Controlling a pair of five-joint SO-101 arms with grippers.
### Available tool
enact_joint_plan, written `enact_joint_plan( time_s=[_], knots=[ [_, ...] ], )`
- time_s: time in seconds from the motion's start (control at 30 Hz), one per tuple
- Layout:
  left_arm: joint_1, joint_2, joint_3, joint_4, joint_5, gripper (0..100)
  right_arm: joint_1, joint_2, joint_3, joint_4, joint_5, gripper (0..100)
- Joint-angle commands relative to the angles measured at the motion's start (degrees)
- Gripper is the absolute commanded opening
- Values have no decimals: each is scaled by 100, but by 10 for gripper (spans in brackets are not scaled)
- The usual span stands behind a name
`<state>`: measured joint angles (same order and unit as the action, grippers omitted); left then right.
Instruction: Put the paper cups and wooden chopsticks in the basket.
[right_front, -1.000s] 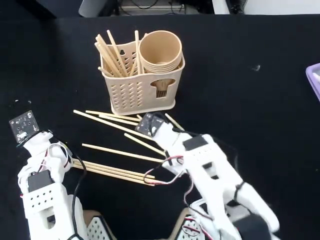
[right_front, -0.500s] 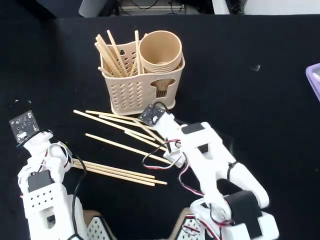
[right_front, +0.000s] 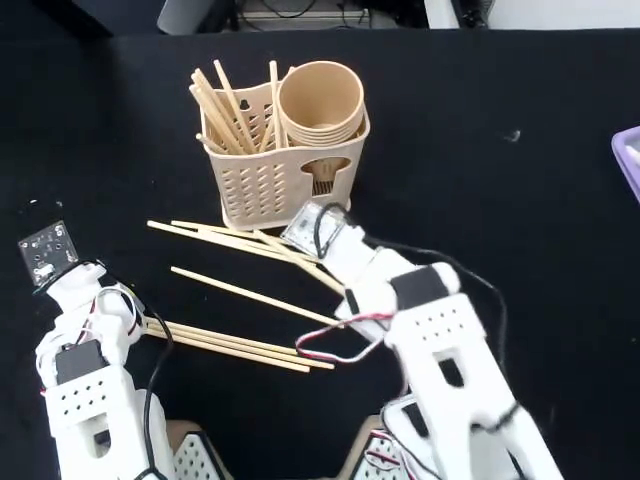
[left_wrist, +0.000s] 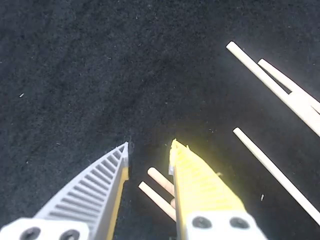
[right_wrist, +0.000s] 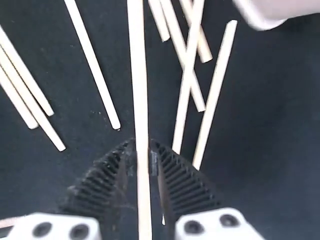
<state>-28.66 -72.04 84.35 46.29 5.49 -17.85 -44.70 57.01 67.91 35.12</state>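
The right pincer (right_wrist: 142, 151) is clamped on one chopstick (right_wrist: 137, 75) among loose chopsticks (right_front: 240, 293) on the black surface (right_front: 500, 250) mid-frame, below the basket (right_front: 270, 185) holding paper cups (right_front: 320, 100), while the left pincer (left_wrist: 148, 150), lower left, stands open and empty.

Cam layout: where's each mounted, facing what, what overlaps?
High view: fixed above the table, looking down at the basket, paper cups and loose chopsticks; left arm and right arm show.
Left wrist view: on the left arm, facing the table past its open jaws.
Right wrist view: on the right arm, facing jaws shut on one chopstick.
Shared: the loose chopsticks.
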Motion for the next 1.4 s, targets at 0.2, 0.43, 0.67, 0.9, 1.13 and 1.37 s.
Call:
enact_joint_plan(
  time_s=[0.2,0.43,0.67,0.9,1.13,1.37],
  knots=[
    [31,-53,-48,-79,44,145,-1670,-1077,-3213,369,-1433,11],
    [31,-53,-48,-62,44,145,-1679,-127,-3178,-3446,-2558,11],
    [66,-53,-40,-62,44,145,-1662,1701,-3037,-6541,-3200,11],
    [66,-53,-40,-62,44,145,-1169,3090,-3020,-7323,-3710,11],
    [75,-53,-40,-97,44,145,-1178,3169,-2888,-6497,-3763,26],
    [75,-53,-40,-97,44,145,-1275,2378,-2888,-5389,-3771,204]
  ],
)
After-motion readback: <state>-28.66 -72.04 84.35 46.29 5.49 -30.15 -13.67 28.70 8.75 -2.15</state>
